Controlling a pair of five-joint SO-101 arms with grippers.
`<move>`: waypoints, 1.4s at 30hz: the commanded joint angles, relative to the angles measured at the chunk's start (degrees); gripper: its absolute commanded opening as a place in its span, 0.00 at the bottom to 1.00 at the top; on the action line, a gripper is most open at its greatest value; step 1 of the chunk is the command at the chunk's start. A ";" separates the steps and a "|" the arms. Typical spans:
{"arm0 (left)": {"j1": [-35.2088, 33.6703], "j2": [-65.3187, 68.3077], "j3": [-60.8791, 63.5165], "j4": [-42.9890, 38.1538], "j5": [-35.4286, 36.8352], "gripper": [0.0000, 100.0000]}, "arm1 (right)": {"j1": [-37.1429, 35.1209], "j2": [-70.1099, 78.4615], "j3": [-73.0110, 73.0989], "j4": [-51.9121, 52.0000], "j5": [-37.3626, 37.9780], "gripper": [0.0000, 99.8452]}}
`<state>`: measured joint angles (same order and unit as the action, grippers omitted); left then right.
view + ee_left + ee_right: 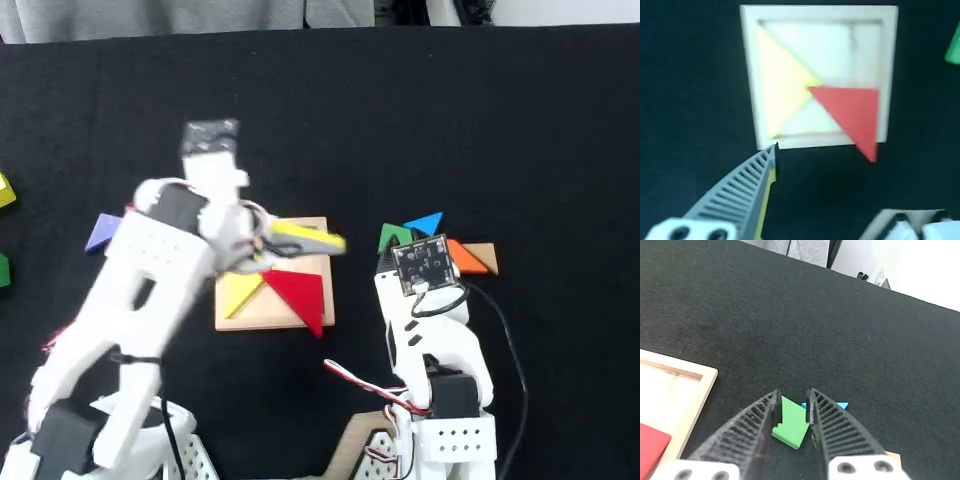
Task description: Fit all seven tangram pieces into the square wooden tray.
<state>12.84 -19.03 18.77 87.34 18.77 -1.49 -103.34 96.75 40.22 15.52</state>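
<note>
The square wooden tray (318,225) (750,75) holds a yellow triangle (238,292) (782,85). A red triangle (300,293) (852,112) lies partly in it, one tip hanging over the near rim. My left gripper (325,240) (772,148) hovers over the tray's far side, open and empty. My right gripper (398,248) (792,401) is right of the tray, its fingers partly open above a green piece (392,237) (791,427) on the cloth. Beside it lie a blue triangle (426,222) (842,404) and an orange triangle (466,256). A purple piece (100,232) lies left of the tray.
A tan wooden piece (486,254) sits right of the orange triangle. At the table's left edge are a yellow piece (5,190) and a green piece (3,270). The left arm's body hangs over the tray's left side. Black cloth covers the table.
</note>
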 commanded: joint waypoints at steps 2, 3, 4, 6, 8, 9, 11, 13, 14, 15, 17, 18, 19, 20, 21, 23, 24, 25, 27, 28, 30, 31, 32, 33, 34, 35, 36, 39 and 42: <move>-12.44 -1.32 -2.86 -0.09 -5.80 0.65 | -0.79 -5.14 -0.22 -0.26 0.18 0.10; -14.29 -1.32 -1.01 -1.49 -5.71 0.65 | -0.79 -5.14 -0.22 -0.09 0.09 0.10; -15.34 -1.32 1.54 -2.99 -6.33 0.64 | -0.79 -5.14 -0.22 0.00 0.09 0.10; -14.90 -1.58 7.34 -7.21 -11.08 0.62 | -0.88 -4.88 -0.22 0.09 0.09 0.10; -12.53 -1.93 10.15 -10.64 -17.49 0.59 | -1.32 -4.70 -0.22 0.09 -0.53 0.10; -11.03 -1.85 9.98 -11.25 -18.81 0.58 | -2.20 -4.70 -0.22 0.18 -2.02 0.10; -8.66 -1.32 6.37 -11.08 -19.25 0.54 | -4.48 -4.88 -0.84 2.20 -3.69 0.10; -7.08 -0.18 2.24 -11.08 -19.52 0.50 | -7.38 -4.70 -2.07 4.57 -2.99 0.10; -6.64 1.14 -0.04 -11.08 -19.52 0.47 | -8.44 -4.70 -2.51 5.54 -2.46 0.10; -6.46 3.08 -2.51 -11.25 -19.60 0.44 | -9.32 -4.70 -2.95 6.24 -2.29 0.10; -6.81 8.70 -7.25 -11.69 -19.78 0.38 | -9.76 -4.62 -3.82 6.77 -2.73 0.10; -7.52 12.31 -9.71 -12.13 -20.22 0.35 | -9.85 -4.62 -4.26 6.86 -2.81 0.10; -8.57 16.09 -12.00 -12.31 -20.57 0.33 | -9.85 -4.62 -4.79 6.95 -2.81 0.10; -9.27 20.13 -14.11 -12.22 -20.57 0.30 | -9.85 -4.53 -5.41 6.95 -2.81 0.10; -9.54 23.82 -16.13 -11.96 -20.22 0.28 | -9.85 -4.53 -5.85 6.95 -2.81 0.09; -9.27 30.42 -20.70 -9.85 -20.84 0.25 | -9.85 -4.35 -6.73 7.03 -2.64 0.06; -8.57 32.79 -23.78 -8.26 -21.54 0.24 | -9.85 -3.91 -7.25 7.03 -2.37 0.04; -7.87 34.55 -26.95 -6.24 -22.51 0.24 | -9.85 -2.95 -7.87 7.03 -2.37 0.03; -6.29 36.92 -32.84 -2.99 -24.97 0.24 | -9.93 0.31 -9.45 6.77 -2.37 0.03; -5.41 37.80 -35.38 -1.93 -26.11 0.24 | -9.93 2.59 -10.51 6.59 -2.37 0.03; -4.44 39.21 -38.99 -1.23 -27.52 0.24 | -9.93 8.31 -13.05 6.33 -2.37 0.03; -4.44 39.82 -39.96 -1.23 -27.87 0.24 | -9.93 11.56 -14.64 5.80 -2.55 0.03; -4.44 40.44 -40.13 -1.67 -27.96 0.24 | -9.93 15.16 -16.13 5.10 -2.73 0.03; -4.44 41.32 -40.13 -2.29 -28.04 0.24 | -9.93 18.86 -17.45 4.40 -2.73 0.03; -4.35 42.29 -40.13 -2.64 -28.04 0.24 | -9.93 22.55 -18.68 3.34 -2.81 0.03; -4.18 43.34 -40.22 -2.81 -28.04 0.24 | -9.93 26.24 -19.82 2.20 -2.90 0.03; -4.09 44.31 -40.57 -2.81 -28.04 0.24 | -10.02 30.11 -21.05 1.05 -3.34 0.03; -2.59 46.86 -40.75 -3.08 -28.13 0.24 | -10.90 41.27 -26.24 -0.35 -7.03 0.03; -0.40 48.62 -40.66 -5.80 -28.13 0.24 | -11.60 51.03 -31.16 1.58 -8.53 0.03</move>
<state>9.93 29.49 -18.68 83.65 -8.75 -11.96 -61.41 72.31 41.71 8.66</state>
